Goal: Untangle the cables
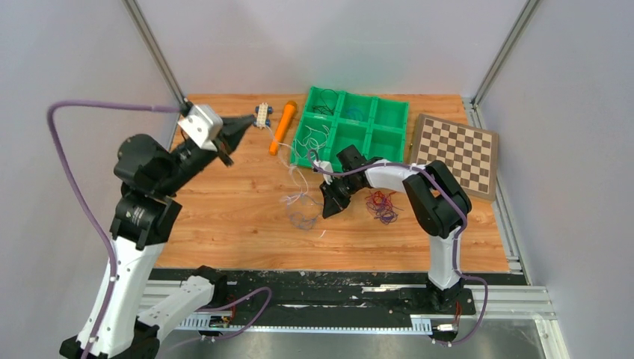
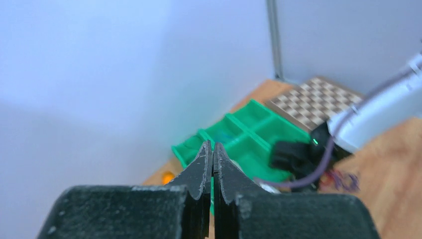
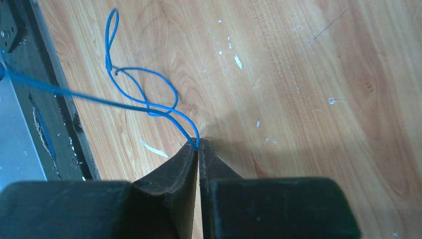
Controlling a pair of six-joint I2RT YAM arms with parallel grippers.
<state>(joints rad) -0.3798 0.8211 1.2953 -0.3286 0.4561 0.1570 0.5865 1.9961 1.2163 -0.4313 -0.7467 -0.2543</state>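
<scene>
My right gripper [image 1: 330, 207] is low over the table's middle and shut on a thin blue wire [image 3: 130, 70]; the wire is pinched at the fingertips [image 3: 198, 146] and loops away over the wood. In the top view a faint blue loop [image 1: 301, 221] lies left of this gripper, with white strands [image 1: 300, 183] trailing up toward the tray. A red and purple clump of wires [image 1: 382, 203] lies just right of the gripper. My left gripper [image 1: 249, 120] is raised at the back left, shut [image 2: 213, 149], with nothing visible between its jaws.
A green compartment tray [image 1: 371, 123] at the back holds more thin wires. An orange marker [image 1: 282, 127] and a small white and blue block [image 1: 262, 114] lie left of it. A checkerboard [image 1: 457, 153] sits at the right. Grey walls enclose the table.
</scene>
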